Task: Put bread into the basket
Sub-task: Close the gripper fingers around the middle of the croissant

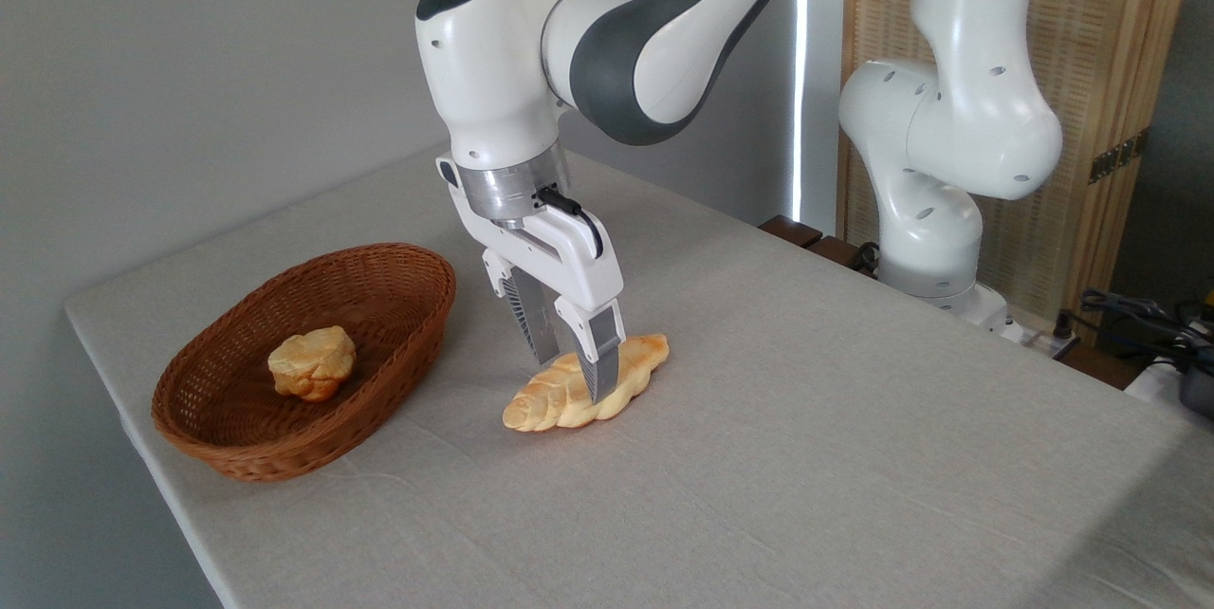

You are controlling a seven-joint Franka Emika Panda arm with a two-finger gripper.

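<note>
Single fixed view. Braided bread (586, 391) lies flat on the grey-clothed table (806, 457), just right of the basket (303, 362), not in it. Gripper (572, 374) points straight down over the loaf's middle, fingers set apart, one on each side: near finger (601, 370) overlaps the front flank, far finger (533, 332) drops behind the loaf, its tip visible. Whether the pads actually press the crust cannot be made out; loaf shows no lift off the cloth. Middle ridges of the loaf covered by the near finger; both browner tips visible. Basket sits near the table's left edge, a small round lumpy roll (313, 362) resting inside on its floor. Arm's upper links cut off at the top of frame. Cables (1138, 310) at far right partly cropped, hard to read.
</note>
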